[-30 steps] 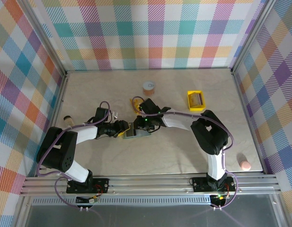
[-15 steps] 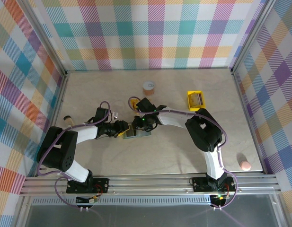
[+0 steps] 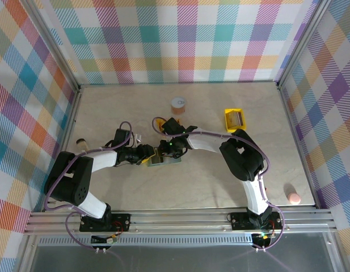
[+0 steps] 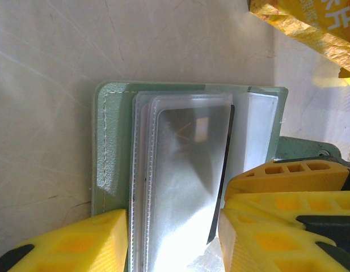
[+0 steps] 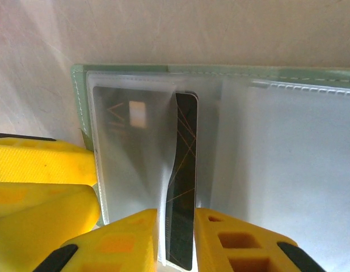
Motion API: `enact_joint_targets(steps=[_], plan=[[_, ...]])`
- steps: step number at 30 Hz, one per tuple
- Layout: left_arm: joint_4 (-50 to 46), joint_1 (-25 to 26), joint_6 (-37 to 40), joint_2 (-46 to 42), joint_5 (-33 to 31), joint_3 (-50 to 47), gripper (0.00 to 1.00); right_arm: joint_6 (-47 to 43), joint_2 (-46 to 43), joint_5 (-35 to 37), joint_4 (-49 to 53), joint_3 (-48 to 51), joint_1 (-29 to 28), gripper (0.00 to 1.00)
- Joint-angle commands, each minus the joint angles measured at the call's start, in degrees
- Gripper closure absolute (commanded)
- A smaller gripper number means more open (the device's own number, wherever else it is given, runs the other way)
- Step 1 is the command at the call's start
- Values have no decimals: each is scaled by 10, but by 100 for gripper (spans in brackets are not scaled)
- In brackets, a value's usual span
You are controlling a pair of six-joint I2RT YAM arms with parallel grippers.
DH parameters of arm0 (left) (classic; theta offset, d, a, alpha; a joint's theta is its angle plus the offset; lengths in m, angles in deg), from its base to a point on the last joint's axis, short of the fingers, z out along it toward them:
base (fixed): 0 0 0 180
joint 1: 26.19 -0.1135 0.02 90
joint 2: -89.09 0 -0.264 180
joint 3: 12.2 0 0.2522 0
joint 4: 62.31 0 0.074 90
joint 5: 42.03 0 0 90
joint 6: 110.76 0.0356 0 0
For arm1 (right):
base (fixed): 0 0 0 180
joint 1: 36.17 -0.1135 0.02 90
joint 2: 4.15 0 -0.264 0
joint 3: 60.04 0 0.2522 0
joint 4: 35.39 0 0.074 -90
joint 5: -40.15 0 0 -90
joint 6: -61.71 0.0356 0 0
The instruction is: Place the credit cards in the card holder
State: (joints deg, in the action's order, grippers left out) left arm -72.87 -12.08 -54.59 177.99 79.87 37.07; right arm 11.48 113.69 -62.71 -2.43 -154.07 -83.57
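Top external view, left arm stretched low toward the middle of the table [image 3: 220,181], left gripper [image 3: 147,154] fingers apart astride the clear sleeves [image 4: 180,170] of the open card holder [image 3: 164,161], right arm arched over from the right, right gripper [image 5: 176,243] fingers apart over a dark credit card [image 5: 184,187] partly inside a sleeve.

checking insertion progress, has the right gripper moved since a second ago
Yes. The right gripper, fingers apart over a dark credit card, has moved slightly down.
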Motion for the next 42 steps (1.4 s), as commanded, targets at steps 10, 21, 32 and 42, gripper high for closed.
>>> enact_joint_targets(steps=[10, 21, 32, 42], plan=[[4, 0, -6, 7, 6, -4, 56, -20, 21, -21, -1, -27, -10, 80], [4, 0, -7, 8, 4, -2, 56, -22, -8, -24, -11, -17, -10, 80], [-8, 0, -8, -35, 6, 9, 54, -28, -210, 54, 27, 139, 39, 69], [-100, 0, -12, -139, -50, 14, 30, -85, -214, 43, 95, 130, 100, 67]])
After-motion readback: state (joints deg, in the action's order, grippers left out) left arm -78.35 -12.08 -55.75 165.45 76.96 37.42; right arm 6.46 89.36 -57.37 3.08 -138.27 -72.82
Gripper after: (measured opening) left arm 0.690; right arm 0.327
